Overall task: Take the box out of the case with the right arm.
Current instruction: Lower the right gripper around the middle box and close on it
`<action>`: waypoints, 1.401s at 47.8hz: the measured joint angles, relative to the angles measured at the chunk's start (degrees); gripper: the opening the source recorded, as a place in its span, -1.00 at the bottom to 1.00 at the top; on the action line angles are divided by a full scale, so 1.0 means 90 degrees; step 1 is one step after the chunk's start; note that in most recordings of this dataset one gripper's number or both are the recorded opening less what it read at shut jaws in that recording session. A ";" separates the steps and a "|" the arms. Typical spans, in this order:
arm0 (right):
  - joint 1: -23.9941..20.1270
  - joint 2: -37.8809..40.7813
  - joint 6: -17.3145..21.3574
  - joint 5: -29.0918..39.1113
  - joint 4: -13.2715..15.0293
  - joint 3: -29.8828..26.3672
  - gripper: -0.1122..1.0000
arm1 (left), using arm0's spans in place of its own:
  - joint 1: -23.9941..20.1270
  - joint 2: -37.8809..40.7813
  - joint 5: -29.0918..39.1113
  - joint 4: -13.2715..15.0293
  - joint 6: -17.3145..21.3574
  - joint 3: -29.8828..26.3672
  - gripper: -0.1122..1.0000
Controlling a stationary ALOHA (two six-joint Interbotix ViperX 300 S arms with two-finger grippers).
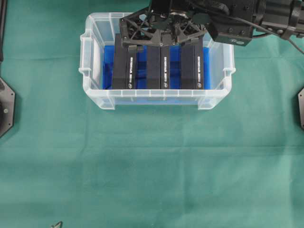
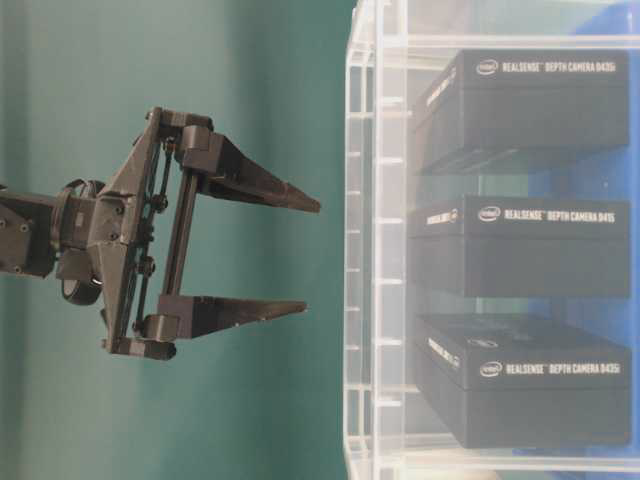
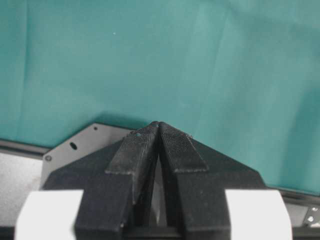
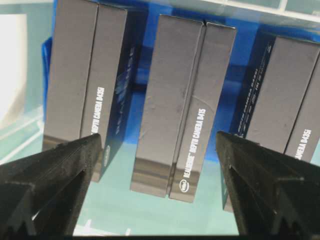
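Note:
The clear case (image 1: 147, 93) with a blue floor holds three black boxes standing on edge, side by side. My right gripper (image 1: 161, 45) hangs open over the case's far side, above the middle box (image 1: 159, 69). In the right wrist view the right gripper (image 4: 159, 137) has its two black fingers wide apart, level with the gaps either side of the middle box (image 4: 175, 100) and touching nothing. The table-level view shows the right gripper (image 2: 312, 256) short of the case wall (image 2: 375, 250). My left gripper (image 3: 159, 125) is shut and empty over the green cloth.
The left box (image 1: 124, 66) and the right box (image 1: 191, 66) flank the middle one closely. Green cloth (image 1: 152, 166) covers the table around the case. Black plates (image 1: 5, 107) sit at the left and right table edges.

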State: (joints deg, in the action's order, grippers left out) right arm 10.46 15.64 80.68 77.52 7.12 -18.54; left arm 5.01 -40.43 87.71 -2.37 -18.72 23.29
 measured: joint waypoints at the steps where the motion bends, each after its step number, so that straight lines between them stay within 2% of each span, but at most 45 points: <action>1: 0.0000 0.0000 0.0000 0.0010 0.0000 -0.0010 0.89 | 0.0000 0.0000 0.0010 0.0000 0.0000 0.0000 -0.65; 67: 0.0000 0.0303 0.0039 -0.0020 -0.0020 0.0117 0.89 | 0.0000 0.0000 0.0029 0.0000 0.0000 0.0000 -0.65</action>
State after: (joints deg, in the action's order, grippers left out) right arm 10.46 18.37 81.04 77.34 6.94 -17.49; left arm 5.01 -40.43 87.98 -2.37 -18.72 23.29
